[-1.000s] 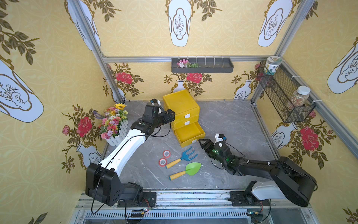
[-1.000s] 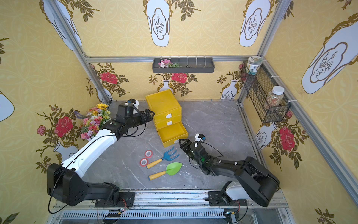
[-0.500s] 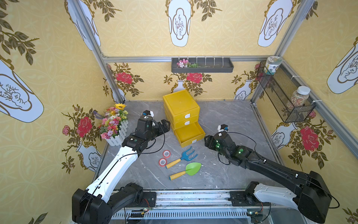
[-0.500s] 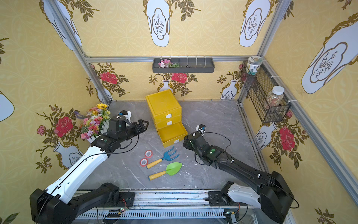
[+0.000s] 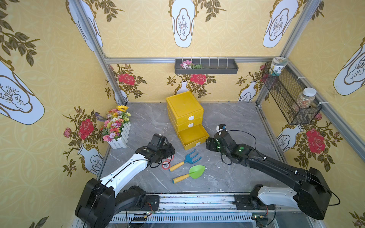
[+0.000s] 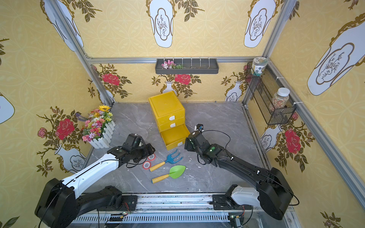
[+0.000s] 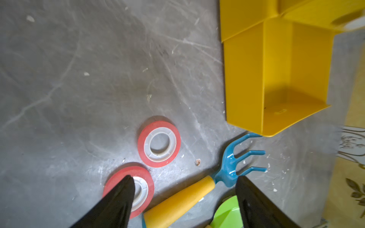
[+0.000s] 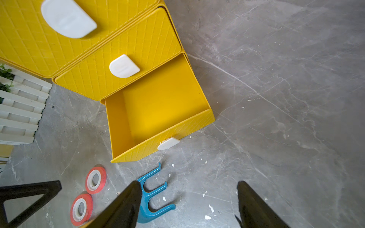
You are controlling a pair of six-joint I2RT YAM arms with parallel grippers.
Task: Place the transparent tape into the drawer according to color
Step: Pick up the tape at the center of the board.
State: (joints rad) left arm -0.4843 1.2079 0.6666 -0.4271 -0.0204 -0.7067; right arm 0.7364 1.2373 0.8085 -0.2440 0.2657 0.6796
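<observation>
Two red transparent tape rolls with white cores lie flat on the grey table in front of the yellow drawer cabinet, the farther roll [image 7: 159, 144] [image 8: 96, 180] [image 6: 151, 157] and the nearer roll [image 7: 146, 177] [image 8: 81, 209] [image 6: 146, 165] [image 5: 166, 165]. My left gripper [image 7: 184, 177] [image 5: 169, 152] hovers over them, open; one finger overlaps the nearer roll and nothing is held. The bottom drawer [image 5: 189, 145] [image 8: 138, 152] [image 7: 243, 83] is pulled out and empty; the two above it are shut. Just right of the drawer's front, my right gripper [image 8: 189, 182] [image 5: 209, 143] is open and empty.
A blue toy rake [image 5: 185, 159] [image 8: 152, 197] and a green trowel [image 5: 189, 173], both yellow-handled, lie beside the rolls. A white flower box [image 5: 118, 128] stands at the left wall. On the right wall hangs a wire shelf [image 5: 286, 98] with jars.
My left arm has swung from the cabinet's side toward the front and down over the red rolls, its jaws a little narrower. The right arm has lifted; its gripper stays near the drawer's front.
</observation>
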